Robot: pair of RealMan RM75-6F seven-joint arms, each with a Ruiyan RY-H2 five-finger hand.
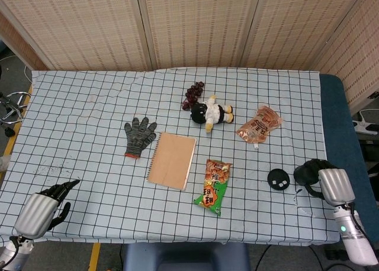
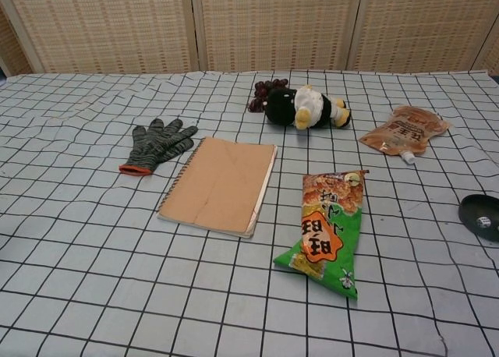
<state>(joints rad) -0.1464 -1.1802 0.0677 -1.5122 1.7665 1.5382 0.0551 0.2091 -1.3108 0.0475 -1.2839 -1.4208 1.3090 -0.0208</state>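
A small black round disc lies flat on the checked cloth at the right front, also at the right edge of the chest view as the disc. My right hand sits just right of it, apart from it, fingers curved around a black cup. My left hand hangs over the table's front left corner, fingers apart and empty. Neither hand shows in the chest view.
On the checked tablecloth lie a grey knit glove, a brown spiral notebook, a green and orange snack bag, a plush toy, dark grapes and an orange sauce pouch. Woven screens stand behind.
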